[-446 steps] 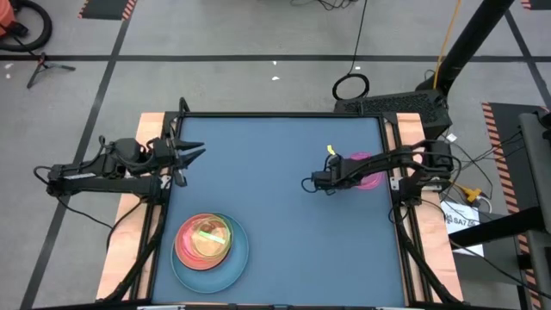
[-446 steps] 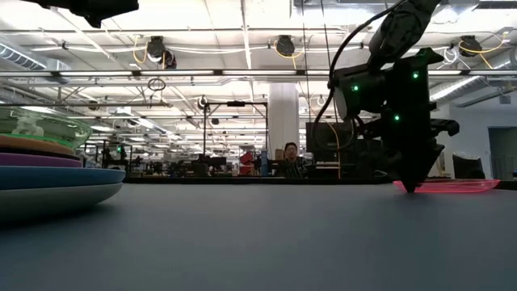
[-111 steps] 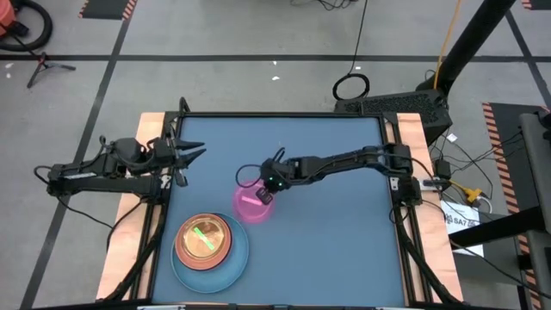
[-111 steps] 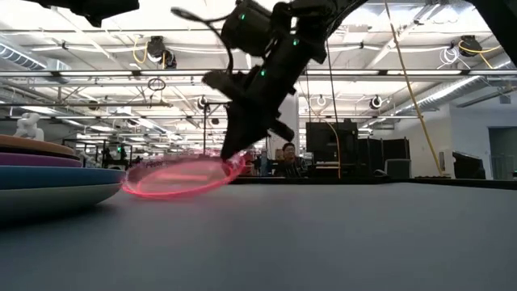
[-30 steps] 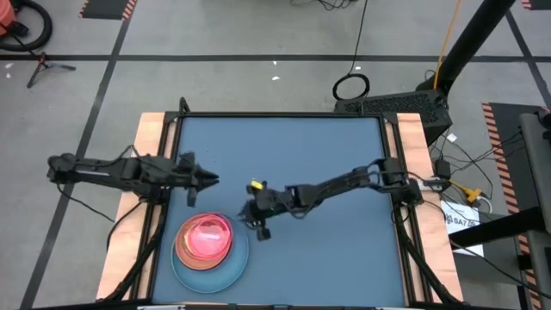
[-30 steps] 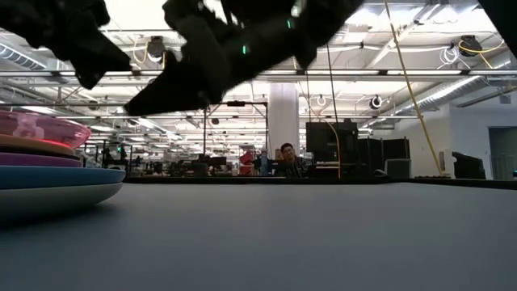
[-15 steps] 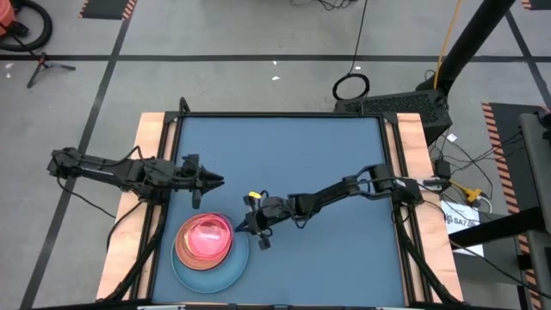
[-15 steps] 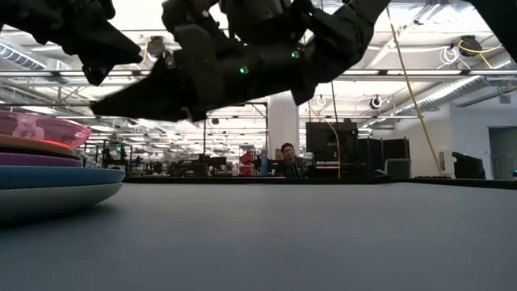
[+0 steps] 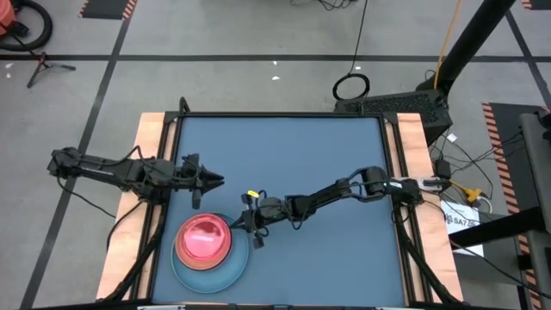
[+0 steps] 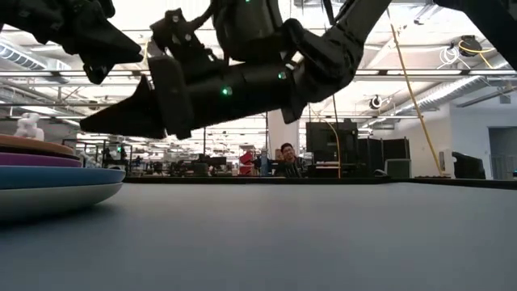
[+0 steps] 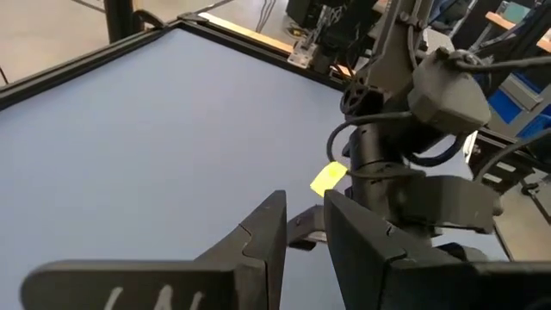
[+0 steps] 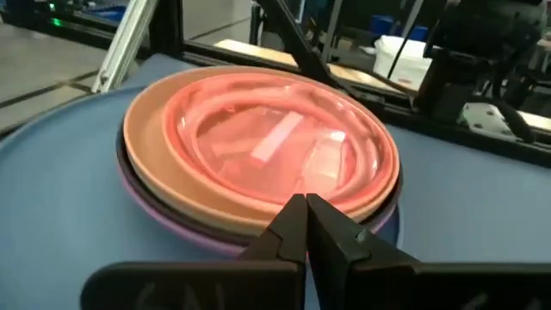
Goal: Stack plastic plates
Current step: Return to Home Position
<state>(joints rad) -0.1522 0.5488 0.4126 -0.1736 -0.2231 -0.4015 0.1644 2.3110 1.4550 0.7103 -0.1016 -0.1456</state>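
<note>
The plates stand in one stack near the table's near left corner. A translucent pink plate (image 9: 203,238) (image 12: 267,146) lies on top, nested in a beige-orange plate (image 12: 151,142). Below these are a purple rim (image 12: 176,222) and a large light-blue plate (image 9: 225,269) (image 10: 56,176). A pale strip shows through the pink plate. My right gripper (image 9: 238,226) (image 12: 306,205) is shut, with its tips at the stack's right rim. My left gripper (image 9: 220,180) (image 11: 303,215) hovers just beyond the stack, slightly open. My right gripper's shut fingertips (image 12: 295,209) stand at the pink plate's rim (image 12: 362,194), coming low from the table's right side and slanting down. I cannot tell whether they touch the rim.
The right arm (image 9: 336,191) stretches across the middle of the blue table (image 9: 284,146) from the right edge. Bare blue surface lies on the far half and to the right of the stack. A person sits in the room beyond (image 10: 288,159).
My right gripper has moved left toward the stack, and has closed. The pink plate, which lay flat on the table at the right, away from the stack, now lies on top of the stack.
</note>
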